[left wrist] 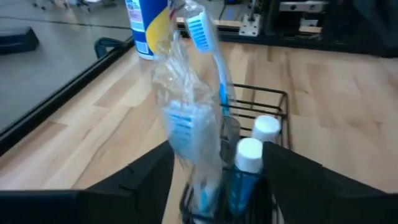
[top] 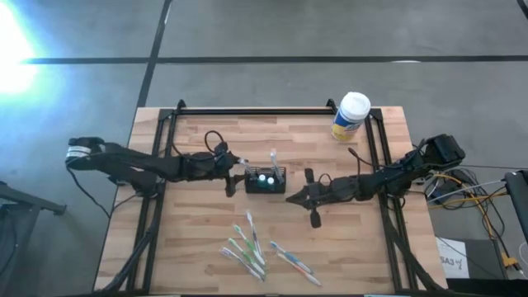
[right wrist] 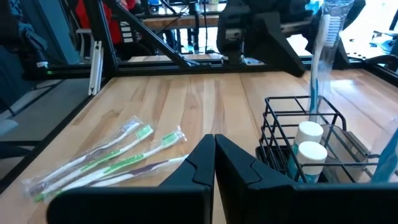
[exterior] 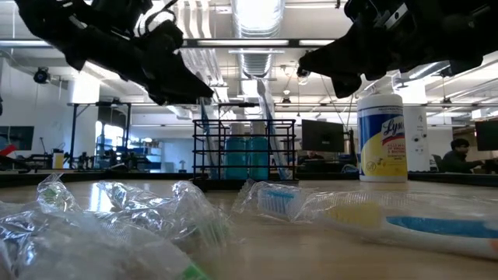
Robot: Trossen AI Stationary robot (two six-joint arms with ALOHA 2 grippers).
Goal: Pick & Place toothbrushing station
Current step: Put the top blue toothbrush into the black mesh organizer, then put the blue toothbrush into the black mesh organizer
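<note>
Pale wood-plank tabletop, grey floor, toothbrushing station centre, left claw spread at its 9 o'clock, right claw pressed together at 4 o'clock, wrapped toothbrushes at 6 o'clock, low view alone shows office room and seated person.

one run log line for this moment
left hand: open at black mesh organiser box | right hand: shut, beside box | wrapped toothbrushes: on table

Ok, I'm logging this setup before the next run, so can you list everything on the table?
Organiser: one, black wire mesh, table centre, between both grippers.
Tubes: two, blue with white caps, upright in the organiser.
Wrapped toothbrushes: two, blue and white, standing in the organiser.
Loose toothbrushes: several, wrapped, green and blue, on the table's near side.
Canister: one, yellow with white lid, far right.
Left gripper: open, at the organiser's left side.
Right gripper: shut, just right of the organiser.
</note>
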